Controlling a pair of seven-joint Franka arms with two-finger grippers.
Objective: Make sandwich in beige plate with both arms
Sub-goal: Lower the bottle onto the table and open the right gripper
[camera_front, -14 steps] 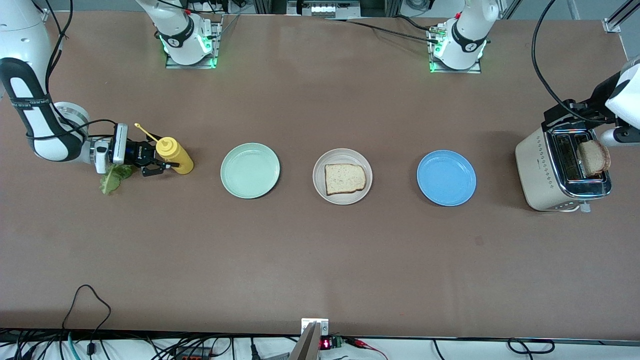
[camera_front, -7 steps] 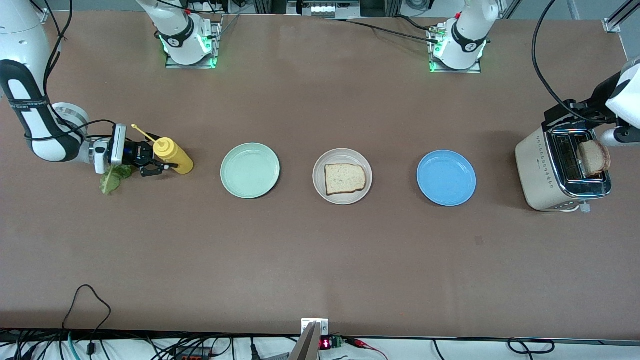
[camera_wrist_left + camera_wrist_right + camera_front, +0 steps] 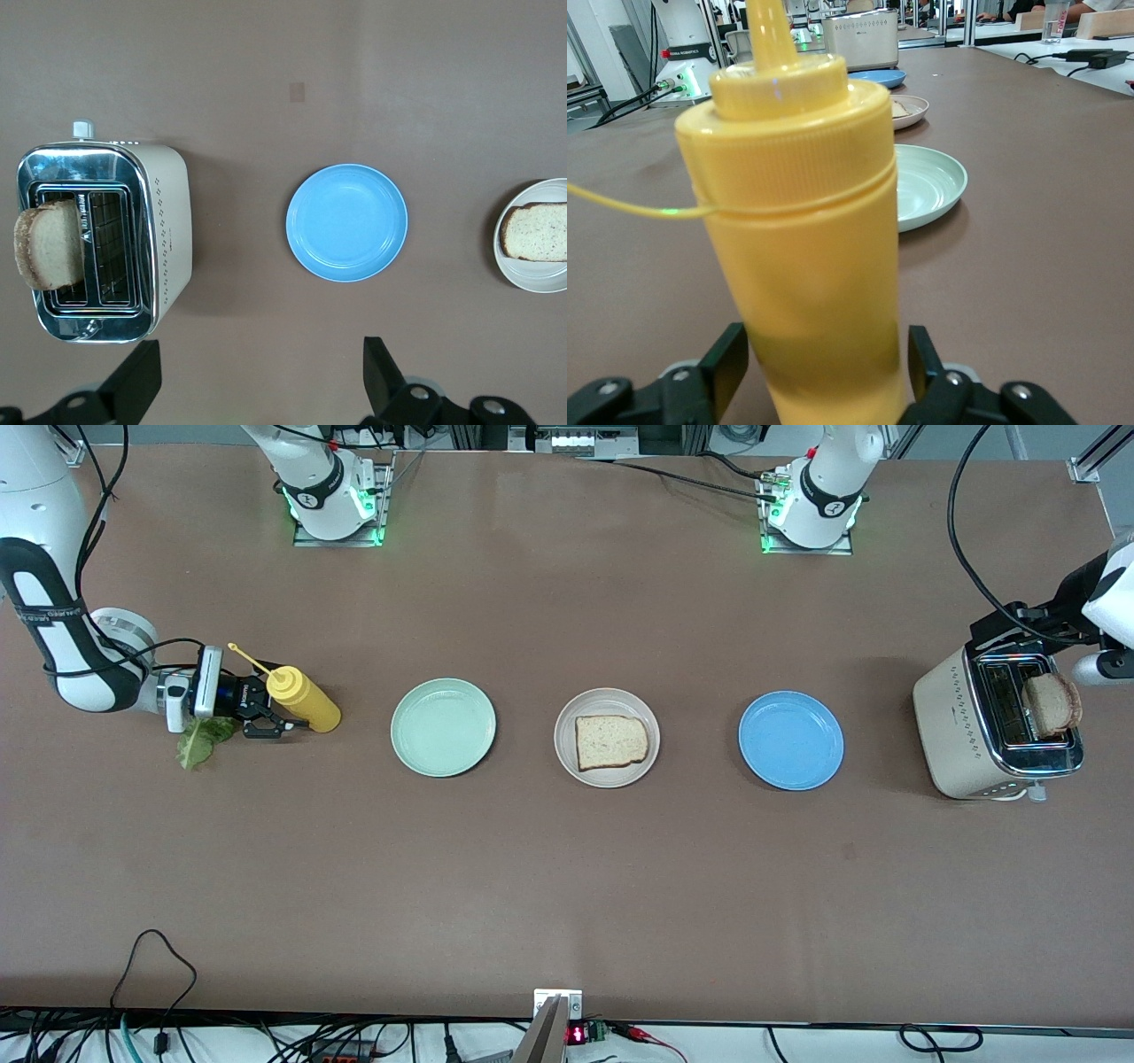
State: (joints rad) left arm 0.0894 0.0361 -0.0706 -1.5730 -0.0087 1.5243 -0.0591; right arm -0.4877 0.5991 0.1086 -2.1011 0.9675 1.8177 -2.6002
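Note:
The beige plate sits mid-table with one bread slice on it. A second slice stands in the toaster at the left arm's end. The lettuce leaf lies on the table at the right arm's end. My right gripper is just beside the lettuce, open, with its fingers on either side of a yellow squeeze bottle; a small gap shows on each side in the right wrist view. My left gripper is open and empty, high over the table beside the toaster.
A mint green plate lies between the bottle and the beige plate. A blue plate lies between the beige plate and the toaster. The bottle stands large in the right wrist view.
The right gripper has drawn slightly toward the right arm's end. The bottle's top has leaned that way with it. The left arm has barely shifted.

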